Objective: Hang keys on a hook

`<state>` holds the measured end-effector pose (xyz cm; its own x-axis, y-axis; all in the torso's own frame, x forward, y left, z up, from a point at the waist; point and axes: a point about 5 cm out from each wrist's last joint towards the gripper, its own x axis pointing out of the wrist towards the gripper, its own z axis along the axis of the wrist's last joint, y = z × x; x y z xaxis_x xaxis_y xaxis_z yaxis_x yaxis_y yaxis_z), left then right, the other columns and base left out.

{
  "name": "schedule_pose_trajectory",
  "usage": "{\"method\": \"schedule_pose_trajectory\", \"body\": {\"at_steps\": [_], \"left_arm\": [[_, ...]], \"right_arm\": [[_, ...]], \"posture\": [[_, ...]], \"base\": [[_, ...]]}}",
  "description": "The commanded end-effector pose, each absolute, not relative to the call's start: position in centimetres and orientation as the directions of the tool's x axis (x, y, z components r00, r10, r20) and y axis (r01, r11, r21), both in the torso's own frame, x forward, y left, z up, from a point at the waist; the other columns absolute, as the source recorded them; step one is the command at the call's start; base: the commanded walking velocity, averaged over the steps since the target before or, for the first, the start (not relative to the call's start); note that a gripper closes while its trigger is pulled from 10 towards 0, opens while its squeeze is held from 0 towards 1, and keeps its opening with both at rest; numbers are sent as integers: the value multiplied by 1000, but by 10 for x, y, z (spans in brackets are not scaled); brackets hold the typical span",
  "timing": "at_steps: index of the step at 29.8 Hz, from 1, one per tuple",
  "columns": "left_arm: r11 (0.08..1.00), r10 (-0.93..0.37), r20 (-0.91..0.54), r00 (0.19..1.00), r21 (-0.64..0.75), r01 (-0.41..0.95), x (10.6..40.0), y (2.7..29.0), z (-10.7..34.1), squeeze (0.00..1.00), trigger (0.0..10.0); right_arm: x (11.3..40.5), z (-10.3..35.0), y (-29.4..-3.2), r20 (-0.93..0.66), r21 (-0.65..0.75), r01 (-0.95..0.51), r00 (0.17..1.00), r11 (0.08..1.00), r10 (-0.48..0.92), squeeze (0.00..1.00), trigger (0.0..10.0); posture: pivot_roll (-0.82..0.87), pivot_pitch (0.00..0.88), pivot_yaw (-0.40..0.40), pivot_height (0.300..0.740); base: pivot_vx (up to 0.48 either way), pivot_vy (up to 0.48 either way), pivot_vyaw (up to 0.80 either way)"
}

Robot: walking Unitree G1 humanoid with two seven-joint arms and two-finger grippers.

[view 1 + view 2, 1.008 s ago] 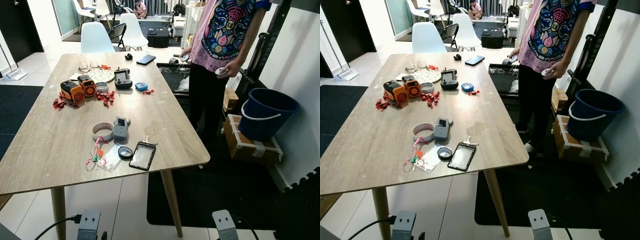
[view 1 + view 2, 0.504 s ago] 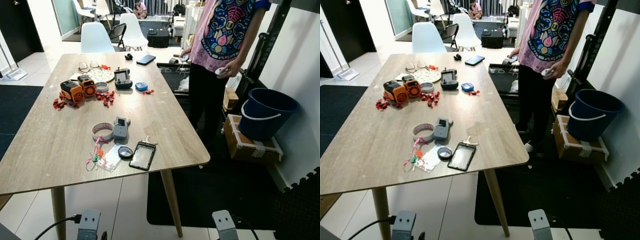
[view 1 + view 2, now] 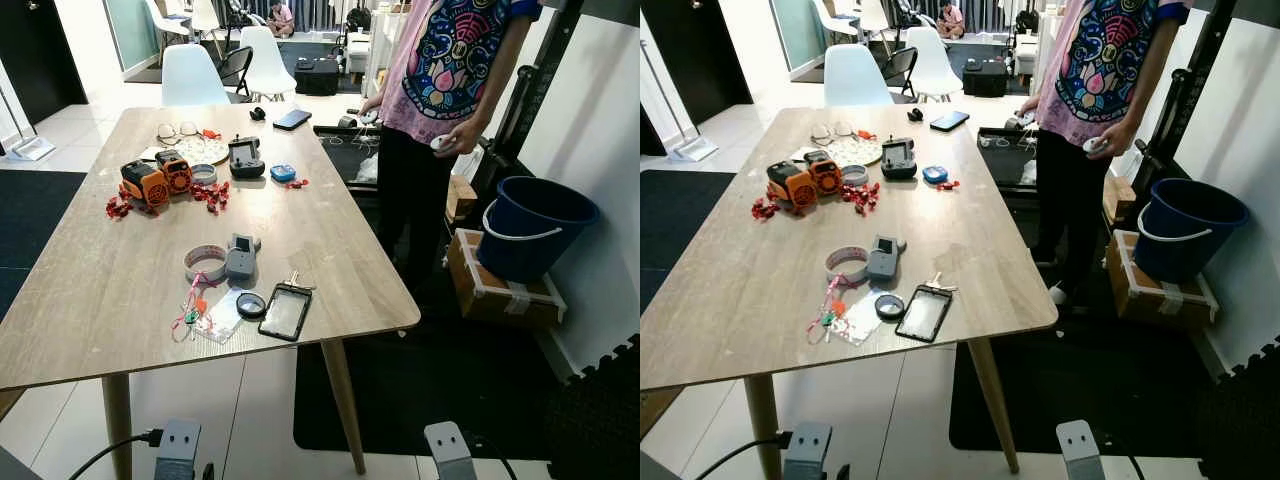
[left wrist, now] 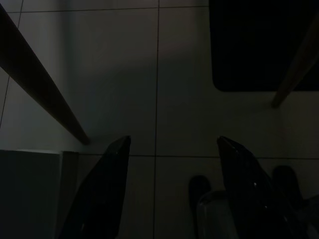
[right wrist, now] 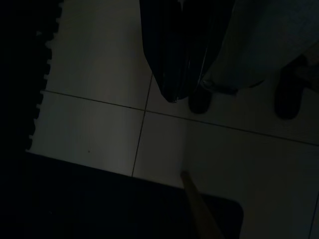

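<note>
Nothing on the bench has shifted since the earlier frames, and both arms still hang low under its near edge: the left end effector has its fingers apart over floor tiles, the right end effector has its fingers together. The keys lie flat near the bench's front edge, touching the top of a dark card holder, well above and ahead of both. By my judgement they sit slightly left of the robot's midline, so neither arm is clearly nearer; no hook is in sight.

Right gripper, jaws together, hangs over dim floor tiles.
</note>
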<state>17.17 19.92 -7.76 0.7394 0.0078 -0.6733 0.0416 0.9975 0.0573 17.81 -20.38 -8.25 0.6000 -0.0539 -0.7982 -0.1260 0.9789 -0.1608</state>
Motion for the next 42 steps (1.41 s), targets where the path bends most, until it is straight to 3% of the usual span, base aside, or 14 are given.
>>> {"method": "schedule_pose_trajectory", "body": {"at_steps": [1, 42], "left_arm": [[997, 8, -687, 727, 58, 44, 169, 197, -80, 0, 10000], [997, 12, -713, 701, 59, 42, 165, 197, -83, 0, 10000]], "right_arm": [[179, -82, -202, -800, -163, -133, 598, 978, -52, 0, 10000], [179, -82, -203, -800, -167, -134, 598, 977, -55, 0, 10000]], "posture": [[18, 0, -21, 740], [15, 0, -20, 740]], "base": [[0, 0, 0], [0, 0, 0]]}}
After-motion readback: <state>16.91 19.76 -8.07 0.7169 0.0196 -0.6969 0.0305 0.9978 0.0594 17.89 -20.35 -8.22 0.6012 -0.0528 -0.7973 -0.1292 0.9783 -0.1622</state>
